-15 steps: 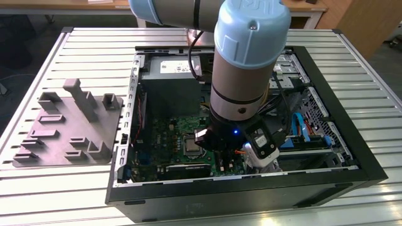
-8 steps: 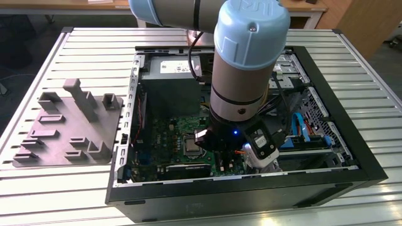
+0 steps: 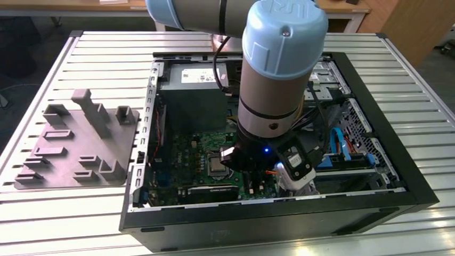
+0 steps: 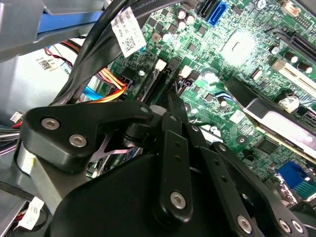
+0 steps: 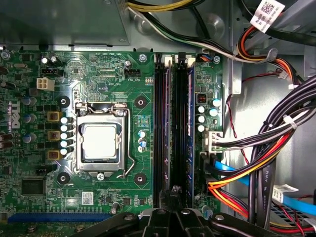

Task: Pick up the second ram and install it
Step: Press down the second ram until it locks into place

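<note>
Arm: the robot arm (image 3: 274,80) comes down from the top of the exterior view and reaches straight into the open computer case (image 3: 270,224), ending low in the middle of the frame.
Gripper: in both wrist views the gripper (image 5: 175,195) sits low over the green motherboard (image 5: 98,69), its tip right at one end of the long black memory slots (image 5: 163,128).
Grip: it is fully shut, though from here I cannot tell whether it has hold of anything.
Second ram: in the first wrist view the second ram (image 5: 176,123) looks to be the narrow dark bar running edge-on along the slot rows, in line with the gripper tip; I cannot tell whether it is seated in a slot or sits just above it.
Neighbours on the board: the processor socket (image 5: 100,143) with its metal frame lies to one side of the slots, and a bundle of black, red and yellow cables (image 5: 266,163) on the other.
Case: it lies open on a slatted metal table (image 3: 106,53), taking up the middle and the exterior view's right.
Fixture plate: a grey moulded fixture plate (image 3: 78,144) lies on the table at the exterior view's left, just beside the case.
</note>
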Motion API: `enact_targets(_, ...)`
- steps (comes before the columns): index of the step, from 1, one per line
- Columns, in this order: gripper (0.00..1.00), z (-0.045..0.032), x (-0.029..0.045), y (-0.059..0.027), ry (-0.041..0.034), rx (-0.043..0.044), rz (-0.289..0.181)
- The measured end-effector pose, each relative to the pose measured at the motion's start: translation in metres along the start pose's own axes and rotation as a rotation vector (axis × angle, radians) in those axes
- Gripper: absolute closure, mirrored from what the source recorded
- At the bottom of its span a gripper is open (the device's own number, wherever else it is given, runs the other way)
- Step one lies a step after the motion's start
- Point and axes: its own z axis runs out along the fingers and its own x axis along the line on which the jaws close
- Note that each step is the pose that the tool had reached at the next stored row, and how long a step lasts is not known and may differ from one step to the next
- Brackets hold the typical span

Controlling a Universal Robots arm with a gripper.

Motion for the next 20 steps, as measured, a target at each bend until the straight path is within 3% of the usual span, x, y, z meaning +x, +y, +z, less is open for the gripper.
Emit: enact_targets(20,0.9,0.0022,0.0001,0.0,0.0,-0.0001,0.0)
